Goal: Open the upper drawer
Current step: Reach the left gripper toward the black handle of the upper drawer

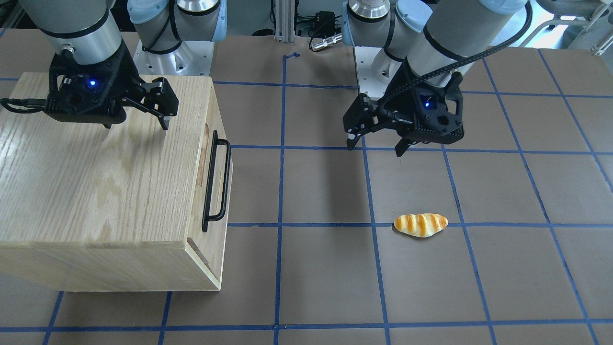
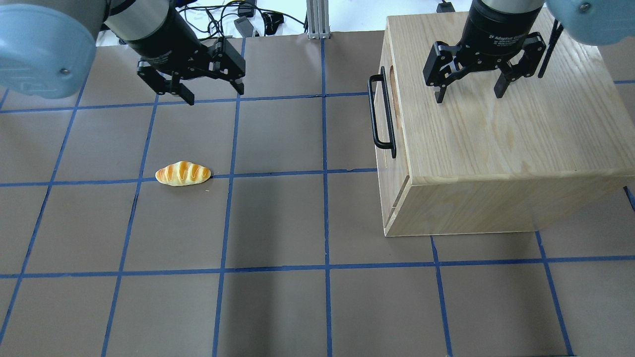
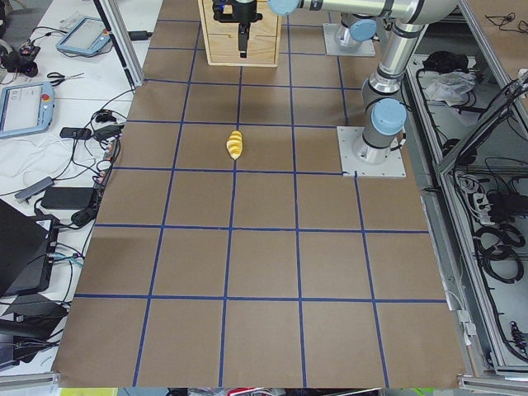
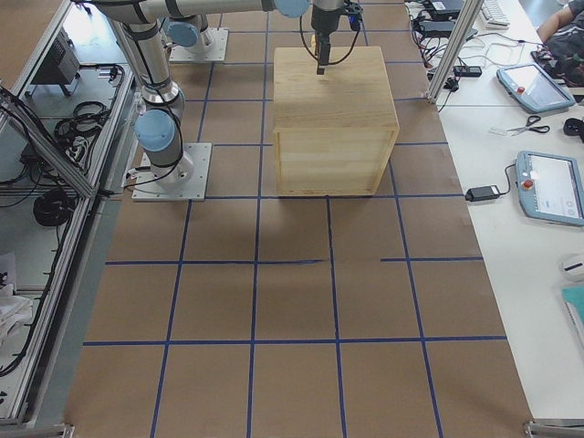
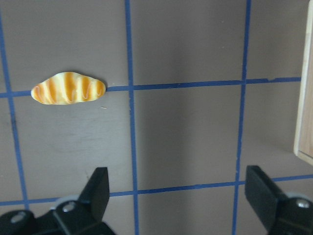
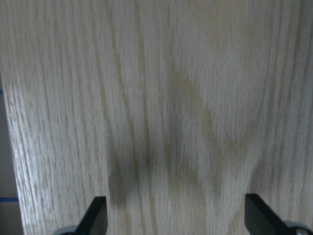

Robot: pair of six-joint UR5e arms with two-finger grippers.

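Observation:
The light oak cabinet (image 2: 496, 148) stands on my right side of the table. Its upper drawer (image 2: 399, 166) is shut, its front flush. The long black bar handle (image 2: 375, 111) and the slot face the table's middle. They also show in the front view: drawer (image 1: 204, 163), handle (image 1: 226, 177). My right gripper (image 2: 470, 94) hangs open and empty just above the cabinet's top, behind the handle; its wrist view shows only oak grain between the fingertips (image 6: 95, 215). My left gripper (image 2: 216, 96) is open and empty above the table, far from the cabinet.
A striped bread roll (image 2: 182, 173) lies on the brown, blue-taped table (image 2: 297, 297) in front of my left gripper; it also shows in the left wrist view (image 5: 68, 88). The cabinet's edge (image 5: 305, 107) shows at that view's right. Arm bases (image 1: 172, 52) stand at the back.

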